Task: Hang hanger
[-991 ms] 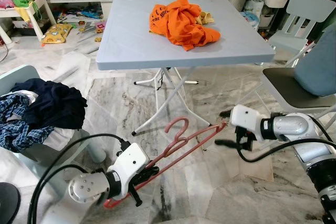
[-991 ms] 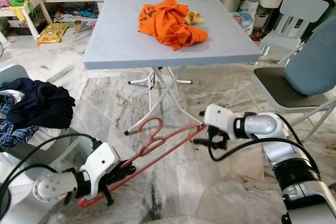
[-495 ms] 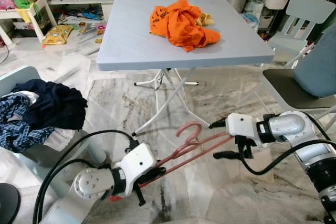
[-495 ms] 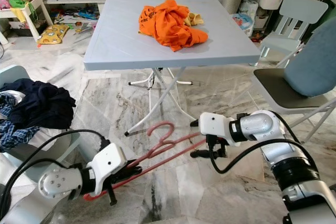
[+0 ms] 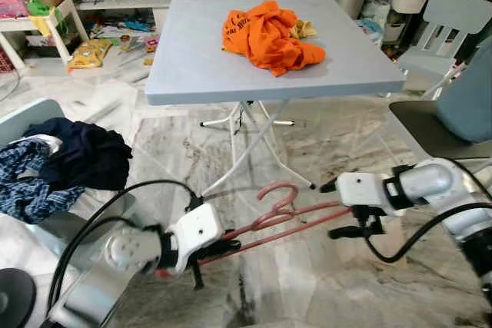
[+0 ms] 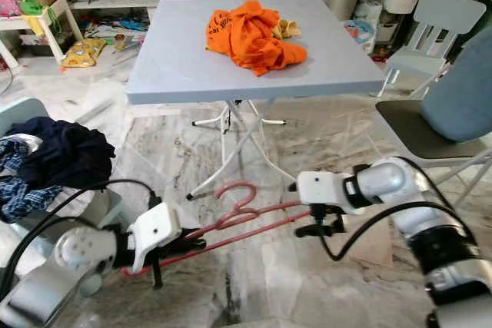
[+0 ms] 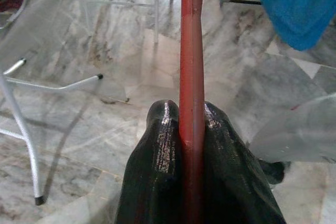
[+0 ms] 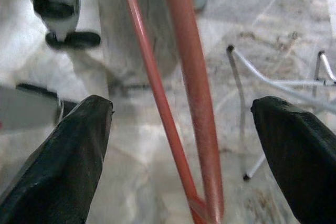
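A red hanger (image 5: 270, 217) is held low over the marble floor, nearly level, hook up. My left gripper (image 5: 224, 248) is shut on one end of it; in the left wrist view both black fingers (image 7: 163, 171) clamp the red bar (image 7: 191, 51). My right gripper (image 5: 338, 210) stands open around the other end. In the right wrist view the two bars of the hanger (image 8: 191, 93) run between the spread fingers (image 8: 68, 150) without touching either.
A grey folding table (image 5: 192, 59) carrying an orange shirt (image 5: 269, 32) stands just beyond the hanger, its legs (image 5: 246, 151) close behind the hook. A chair piled with dark clothes (image 5: 77, 159) is at left; a chair with a blue garment (image 5: 469, 105) is at right.
The hanger has come down flatter and shifted right. My left gripper turned a little nearly in place, still shut. The right gripper stays open around the far end.
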Available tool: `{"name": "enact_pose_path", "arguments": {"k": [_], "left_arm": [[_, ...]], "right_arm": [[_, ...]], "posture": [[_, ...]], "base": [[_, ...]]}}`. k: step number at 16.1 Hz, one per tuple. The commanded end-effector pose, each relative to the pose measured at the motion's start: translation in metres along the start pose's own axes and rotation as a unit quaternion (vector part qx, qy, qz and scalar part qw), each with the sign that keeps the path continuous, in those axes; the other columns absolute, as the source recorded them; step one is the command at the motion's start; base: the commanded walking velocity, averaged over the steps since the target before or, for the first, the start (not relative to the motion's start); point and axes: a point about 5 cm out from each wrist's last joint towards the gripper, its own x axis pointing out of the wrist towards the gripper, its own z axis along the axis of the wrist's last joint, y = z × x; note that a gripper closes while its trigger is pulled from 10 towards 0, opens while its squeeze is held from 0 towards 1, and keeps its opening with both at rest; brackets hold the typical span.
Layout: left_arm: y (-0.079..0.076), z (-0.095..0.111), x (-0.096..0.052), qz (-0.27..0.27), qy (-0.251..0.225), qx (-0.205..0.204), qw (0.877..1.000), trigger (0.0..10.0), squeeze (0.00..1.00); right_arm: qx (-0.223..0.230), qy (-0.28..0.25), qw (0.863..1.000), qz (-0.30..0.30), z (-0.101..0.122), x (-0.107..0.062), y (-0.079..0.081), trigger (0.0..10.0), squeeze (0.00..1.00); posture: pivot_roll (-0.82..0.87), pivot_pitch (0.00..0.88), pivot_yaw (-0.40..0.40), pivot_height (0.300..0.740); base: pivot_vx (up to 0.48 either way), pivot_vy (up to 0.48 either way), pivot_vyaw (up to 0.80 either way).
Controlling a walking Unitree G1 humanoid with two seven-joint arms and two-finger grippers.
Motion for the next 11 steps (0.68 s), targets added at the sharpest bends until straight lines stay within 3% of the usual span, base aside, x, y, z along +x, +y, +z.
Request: {"name": "enact_pose_path", "arguments": {"k": [1,4,5,8,10,11], "left_arm": [[0.004,0.001,0.002,-0.004,-0.002,0.015,1.0,10.0,0.0],[0.006,0.005,0.01,-0.009,-0.015,0.019,1.0,10.0,0.0],[0.006,0.006,0.013,-0.011,-0.02,0.022,0.999,10.0,0.0],[0.007,0.006,0.016,-0.012,-0.025,0.026,0.999,10.0,0.0],[0.008,0.006,0.017,-0.013,-0.025,0.028,0.999,10.0,0.0],[0.008,0.006,0.019,-0.014,-0.026,0.03,0.999,10.0,0.0]], "right_arm": [[-0.019,0.019,1.0,0.016,0.004,-0.008,-0.002,10.0,0.0],[-0.009,0.037,0.998,0.04,-0.001,-0.007,0.005,10.0,0.0],[0.0,0.051,0.998,0.045,-0.005,-0.005,0.008,0.2,0.0],[-0.001,0.047,0.997,0.056,0.0,0.003,0.011,0.2,0.0],[-0.005,0.045,0.997,0.058,0.004,0.007,0.011,1.4,0.0],[-0.011,0.049,0.997,0.056,0.005,0.008,0.009,1.5,0.0]], "posture": [[-0.08,0.025,0.017,0.74],[-0.09,0.023,0.021,0.74],[-0.09,0.024,0.021,0.74],[-0.09,0.02,0.023,0.74],[-0.1,0.017,0.025,0.74],[-0.1,0.016,0.027,0.74]], "base": [[0.0,0.0,0.0],[0.0,0.0,0.0],[0.0,0.0,0.0],[0.0,0.0,0.0],[0.0,0.0,0.0],[0.0,0.0,0.0]]}}
